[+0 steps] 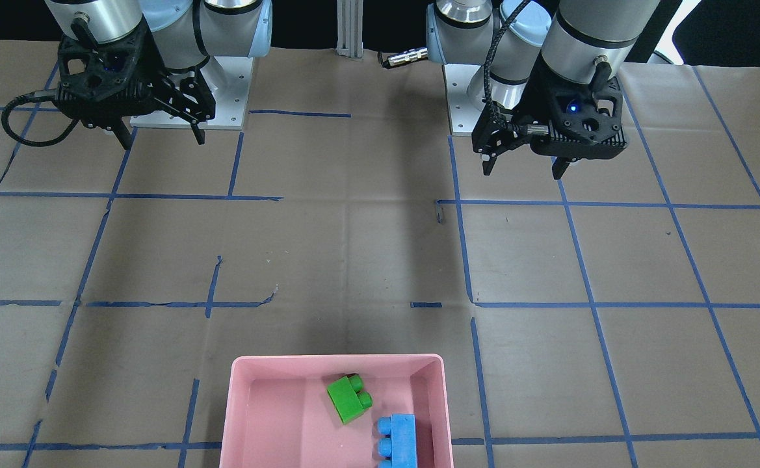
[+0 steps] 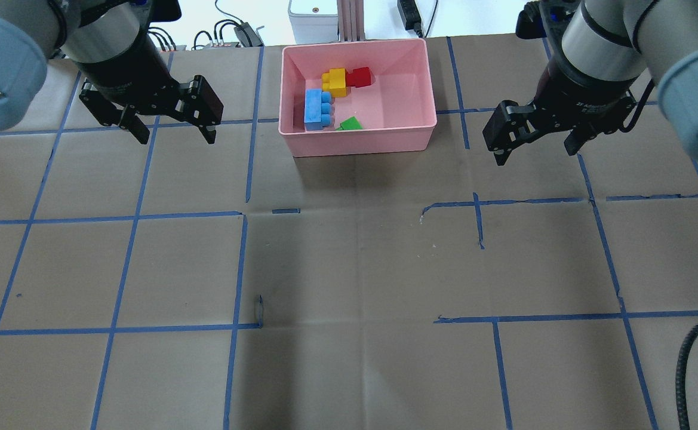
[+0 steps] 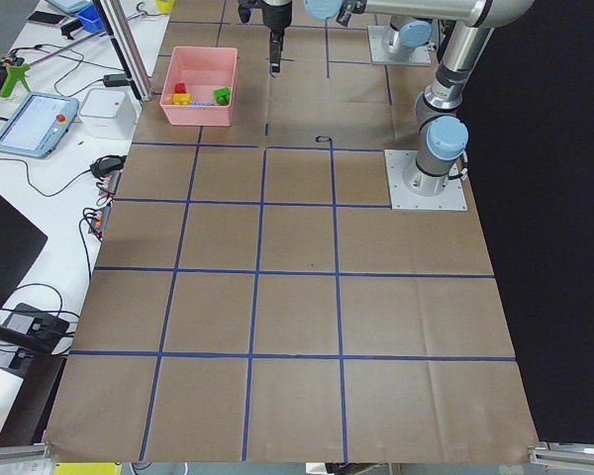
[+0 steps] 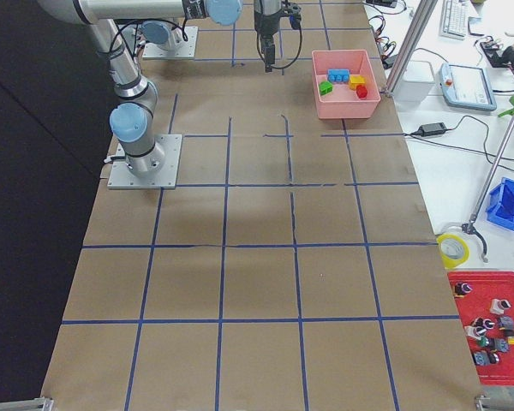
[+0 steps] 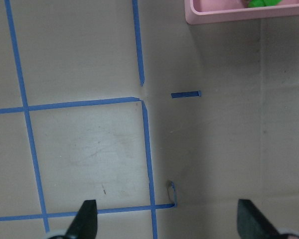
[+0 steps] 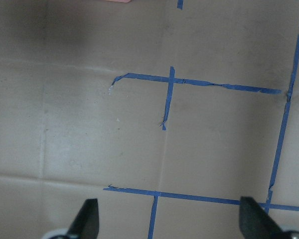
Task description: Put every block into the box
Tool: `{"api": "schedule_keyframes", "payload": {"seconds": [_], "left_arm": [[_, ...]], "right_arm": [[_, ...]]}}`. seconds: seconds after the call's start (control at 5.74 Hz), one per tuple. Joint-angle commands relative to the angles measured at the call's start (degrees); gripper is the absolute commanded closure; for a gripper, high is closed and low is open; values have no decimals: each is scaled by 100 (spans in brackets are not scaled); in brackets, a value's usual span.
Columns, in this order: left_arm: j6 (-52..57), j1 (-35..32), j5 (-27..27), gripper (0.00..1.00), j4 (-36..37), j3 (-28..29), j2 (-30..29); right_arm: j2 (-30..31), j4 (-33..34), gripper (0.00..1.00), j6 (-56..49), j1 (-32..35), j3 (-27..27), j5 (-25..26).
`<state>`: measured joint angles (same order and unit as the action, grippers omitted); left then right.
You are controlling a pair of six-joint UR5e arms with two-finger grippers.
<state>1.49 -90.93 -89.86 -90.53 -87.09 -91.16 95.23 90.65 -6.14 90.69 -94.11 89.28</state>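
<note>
The pink box (image 2: 360, 146) stands at the table's far middle. In it lie the blue three-stud brick (image 2: 317, 109), the yellow stepped brick (image 2: 336, 82), the red brick (image 2: 360, 77) and the green brick (image 2: 349, 124). In the front-facing view the box (image 1: 247, 390) shows only the green brick (image 1: 350, 398) and the blue brick (image 1: 398, 440); the others are cut off. My left gripper (image 2: 177, 138) hangs open and empty left of the box. My right gripper (image 2: 537, 152) hangs open and empty right of it. The left wrist view shows the box's corner (image 5: 229, 15).
Brown paper with a blue tape grid covers the table (image 2: 349, 269). A white unit (image 2: 313, 15) and cables lie beyond the far edge behind the box. The two arm bases (image 1: 188, 97) stand at the robot's side.
</note>
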Motion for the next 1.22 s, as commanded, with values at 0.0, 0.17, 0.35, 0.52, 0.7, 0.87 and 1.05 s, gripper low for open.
{"api": "schedule_keyframes", "payload": {"seconds": [0.0, 0.17, 0.35, 0.52, 0.7, 0.87, 1.05], "left_arm": [[1, 145, 21, 0, 0, 8, 28], [-25, 137, 21, 0, 0, 16, 29], [-17, 137, -22, 0, 0, 43, 37], [-26, 129, -49, 0, 0, 52, 81], [-43, 128, -41, 0, 0, 43, 116], [-43, 120, -14, 0, 0, -1, 99], [-43, 120, 12, 0, 0, -10, 99]], "right_arm": [[4, -4, 0, -1, 1, 33, 19], [-57, 23, 0, -1, 1, 25, 10], [-75, 49, 0, -18, -8, 25, 88], [-23, 6, 0, -27, -16, -45, 81], [-74, 57, 0, -27, -16, 15, 72], [-57, 67, 0, -27, -16, 33, 63], [-66, 58, 0, -27, -34, 16, 54]]}}
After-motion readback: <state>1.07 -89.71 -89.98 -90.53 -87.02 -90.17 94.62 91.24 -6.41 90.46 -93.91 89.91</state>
